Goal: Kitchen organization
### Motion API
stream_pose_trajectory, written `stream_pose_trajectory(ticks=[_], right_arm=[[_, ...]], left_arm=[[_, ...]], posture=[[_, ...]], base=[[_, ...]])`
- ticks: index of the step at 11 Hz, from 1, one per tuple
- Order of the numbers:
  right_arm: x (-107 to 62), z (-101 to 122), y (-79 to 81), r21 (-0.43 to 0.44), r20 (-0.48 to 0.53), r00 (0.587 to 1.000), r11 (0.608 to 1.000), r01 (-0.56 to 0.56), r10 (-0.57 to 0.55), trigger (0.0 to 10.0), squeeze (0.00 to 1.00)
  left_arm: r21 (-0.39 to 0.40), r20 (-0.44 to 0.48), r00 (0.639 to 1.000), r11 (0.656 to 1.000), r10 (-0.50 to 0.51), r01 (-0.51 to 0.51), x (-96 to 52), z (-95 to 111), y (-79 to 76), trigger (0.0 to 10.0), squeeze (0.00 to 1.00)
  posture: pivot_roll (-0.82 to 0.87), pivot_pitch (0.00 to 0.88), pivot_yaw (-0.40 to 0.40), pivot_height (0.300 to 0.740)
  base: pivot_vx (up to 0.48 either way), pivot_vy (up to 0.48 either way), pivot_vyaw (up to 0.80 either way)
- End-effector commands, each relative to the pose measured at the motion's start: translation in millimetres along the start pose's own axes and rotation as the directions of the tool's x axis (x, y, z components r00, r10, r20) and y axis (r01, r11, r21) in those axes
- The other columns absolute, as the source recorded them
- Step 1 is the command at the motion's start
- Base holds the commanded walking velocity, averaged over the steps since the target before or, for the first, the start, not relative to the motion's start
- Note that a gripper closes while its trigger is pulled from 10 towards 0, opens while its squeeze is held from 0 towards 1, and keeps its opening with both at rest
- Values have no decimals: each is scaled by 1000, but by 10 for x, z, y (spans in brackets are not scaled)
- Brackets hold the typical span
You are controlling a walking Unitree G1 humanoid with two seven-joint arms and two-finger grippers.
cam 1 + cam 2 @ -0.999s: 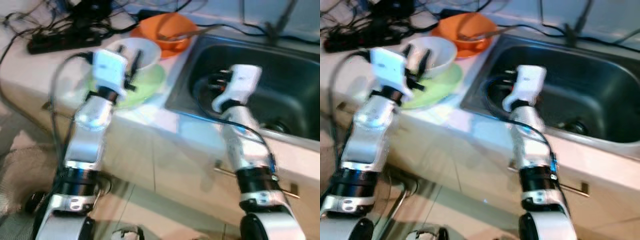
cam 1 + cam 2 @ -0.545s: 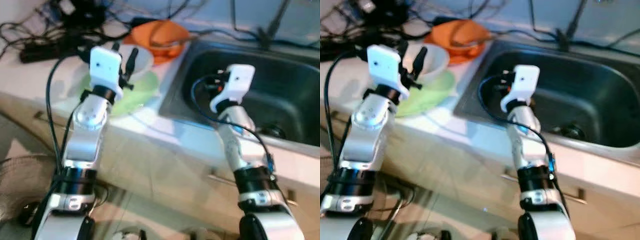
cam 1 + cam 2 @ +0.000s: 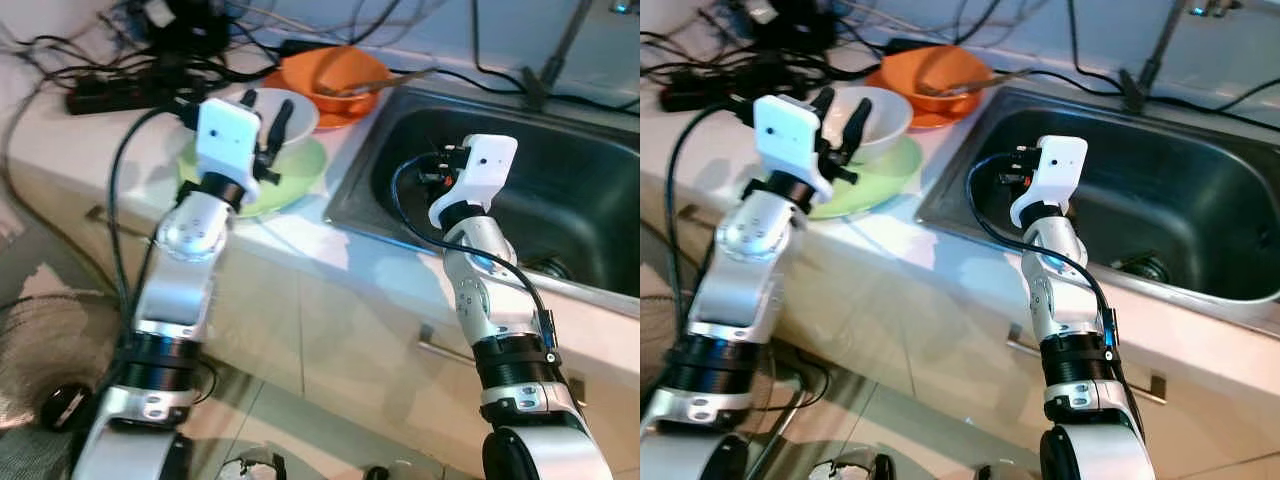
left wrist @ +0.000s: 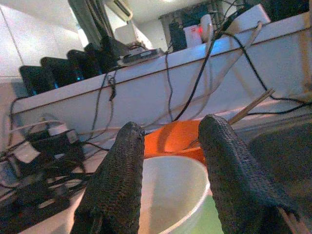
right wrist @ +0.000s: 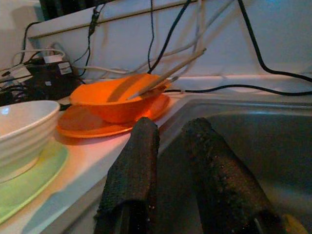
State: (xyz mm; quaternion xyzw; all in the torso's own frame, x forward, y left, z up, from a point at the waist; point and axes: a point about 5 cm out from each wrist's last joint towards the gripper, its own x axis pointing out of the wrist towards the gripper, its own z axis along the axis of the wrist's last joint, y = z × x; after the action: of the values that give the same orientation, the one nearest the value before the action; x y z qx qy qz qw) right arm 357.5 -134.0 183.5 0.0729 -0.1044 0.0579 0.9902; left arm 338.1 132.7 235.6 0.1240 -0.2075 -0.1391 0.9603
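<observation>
- On the counter beside the sink (image 3: 560, 130), as seen in the left eye view, a white bowl (image 3: 300, 108) is stacked on a green plate (image 3: 300, 175), and an orange bowl (image 3: 345, 75) on an orange plate (image 3: 300, 90) is placed just behind them. The left gripper (image 3: 268, 120) is held over the white bowl with its fingers spread apart. A power strip (image 3: 120, 95) and tangled cables (image 3: 200, 60) are seen further along the counter.
- In the right eye view, the right gripper (image 3: 1012, 172) is raised over the near left part of the sink basin; whether its fingers are spread or pressed together cannot be told from here. A drain (image 3: 1145, 267) is visible in the basin floor.
- In the left wrist view, the two black fingers (image 4: 117, 190) are shown parted, with the white bowl's rim between them and the orange bowl beyond. Chopsticks (image 4: 251, 106) are seen slanting up out of the orange bowl toward the wall.
- In the right wrist view, the fingers (image 5: 134, 170) are shown slightly parted and holding nothing, aimed along the sink's edge. The chopsticks' long axis is seen tilted, with the low ends in the orange bowl and the high ends over the sink side.
</observation>
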Motion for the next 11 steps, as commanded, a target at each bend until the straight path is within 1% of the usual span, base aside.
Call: stream_pose_trajectory(ticks=[1,3,4,5,6,7,8,9,10,11], right_arm=[[14,39,2,6,15,1000,1000,1,-1,10000,0],[8,30,9,8,13,1000,1000,0,0,10000,0],[3,25,11,9,12,1000,1000,0,0,10000,0],[1,21,15,9,11,1000,1000,-3,3,10000,0],[5,19,23,12,11,1000,1000,-4,4,10000,0],[11,21,29,15,13,1000,1000,-4,4,10000,0],[14,18,41,18,13,1000,1000,-8,7,10000,0],[13,13,46,21,14,1000,1000,-8,8,10000,0],[12,17,46,22,16,1000,1000,-8,8,10000,0],[11,18,44,23,17,1000,1000,-8,8,10000,0]], left_arm=[[24,-7,1000,1000,-16,16,21,-3,17,10000,0],[108,-51,997,992,-54,59,43,-36,158,10000,0],[145,-90,993,986,-70,83,41,-76,222,10000,0],[194,-135,985,972,-104,129,38,-118,287,10000,0],[237,-164,970,947,-180,215,63,-96,395,10000,0],[265,-188,944,911,-272,316,63,-61,443,10000,0],[314,-256,891,839,-376,445,35,-48,532,10000,0],[342,-318,850,785,-421,517,11,-57,608,10000,0],[336,-354,817,753,-455,565,4,-31,687,10000,0],[326,-377,793,732,-479,598,-4,-12,723,10000,0]], posture=[[92,96,15,740],[90,95,21,740],[89,92,22,740],[91,92,23,740],[97,86,30,740],[99,85,33,740],[102,79,39,740],[103,74,41,740],[104,70,42,740],[105,67,43,740]], base=[[0,0,0],[0,0,0],[0,0,0],[0,0,0],[0,0,0],[0,0,0],[0,0,0],[0,0,0],[0,0,0],[0,0,0]])
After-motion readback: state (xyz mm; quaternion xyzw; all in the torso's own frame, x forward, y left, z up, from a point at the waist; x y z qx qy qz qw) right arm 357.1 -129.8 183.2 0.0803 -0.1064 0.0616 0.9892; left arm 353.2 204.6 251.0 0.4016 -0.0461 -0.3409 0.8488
